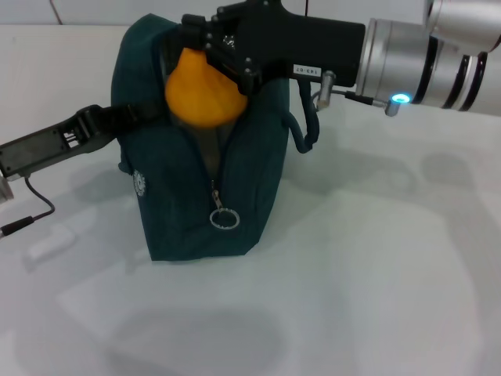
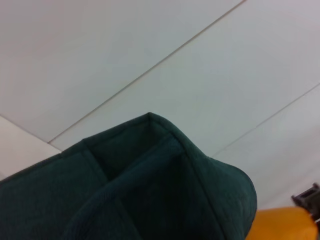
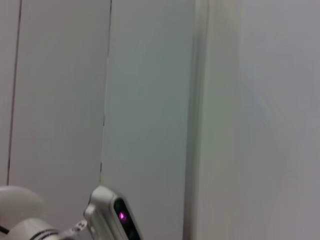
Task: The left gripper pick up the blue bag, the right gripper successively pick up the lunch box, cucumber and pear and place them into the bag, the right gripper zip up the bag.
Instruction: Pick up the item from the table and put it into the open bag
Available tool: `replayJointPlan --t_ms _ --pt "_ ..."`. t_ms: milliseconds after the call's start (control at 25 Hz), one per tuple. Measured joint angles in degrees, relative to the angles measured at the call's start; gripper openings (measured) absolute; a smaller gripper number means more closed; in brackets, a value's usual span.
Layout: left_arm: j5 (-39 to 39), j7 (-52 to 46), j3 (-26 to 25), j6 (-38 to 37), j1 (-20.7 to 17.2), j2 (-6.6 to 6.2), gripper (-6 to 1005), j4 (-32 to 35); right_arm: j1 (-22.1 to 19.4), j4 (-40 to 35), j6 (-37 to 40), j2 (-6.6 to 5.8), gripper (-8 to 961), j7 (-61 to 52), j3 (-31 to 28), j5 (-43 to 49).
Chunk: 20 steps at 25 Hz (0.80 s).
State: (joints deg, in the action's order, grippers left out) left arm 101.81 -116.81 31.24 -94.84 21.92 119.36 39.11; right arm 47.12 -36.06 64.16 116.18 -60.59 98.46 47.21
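The blue bag (image 1: 180, 204) stands upright on the white table, its top unzipped. My left gripper (image 1: 109, 119) reaches in from the left and is shut on the bag's strap at its upper left side. My right gripper (image 1: 218, 56) comes from the right, shut on the orange-yellow pear (image 1: 202, 94), which hangs in the bag's open mouth. In the left wrist view the bag's rim (image 2: 150, 170) fills the lower part and the pear (image 2: 280, 225) shows at the corner. The lunch box and cucumber are out of view. The zipper's ring pull (image 1: 224, 218) hangs low on the bag's front.
A bag handle loop (image 1: 304, 129) hangs off the bag's right side under my right arm. A black cable (image 1: 31, 215) hangs from my left arm. The right wrist view shows only a pale wall and a part of the robot (image 3: 107, 215).
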Motion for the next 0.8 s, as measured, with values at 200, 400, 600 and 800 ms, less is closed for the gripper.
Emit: replayJointPlan --t_ms 200,400,600,800 --pt "-0.67 0.0 -0.04 0.03 -0.18 -0.03 42 0.0 -1.47 0.89 0.14 0.0 31 -0.3 0.68 -0.01" --pt "-0.67 0.0 -0.04 0.06 -0.21 -0.07 42 0.0 -2.6 0.9 0.15 0.0 31 -0.36 1.0 -0.01" --pt "-0.67 0.0 -0.04 0.15 -0.04 -0.09 42 0.0 -2.65 1.52 -0.35 0.0 31 -0.45 2.14 -0.03" --pt "-0.67 0.0 0.09 0.19 0.22 -0.1 42 0.0 -2.72 2.4 -0.38 0.0 32 -0.49 2.41 -0.13"
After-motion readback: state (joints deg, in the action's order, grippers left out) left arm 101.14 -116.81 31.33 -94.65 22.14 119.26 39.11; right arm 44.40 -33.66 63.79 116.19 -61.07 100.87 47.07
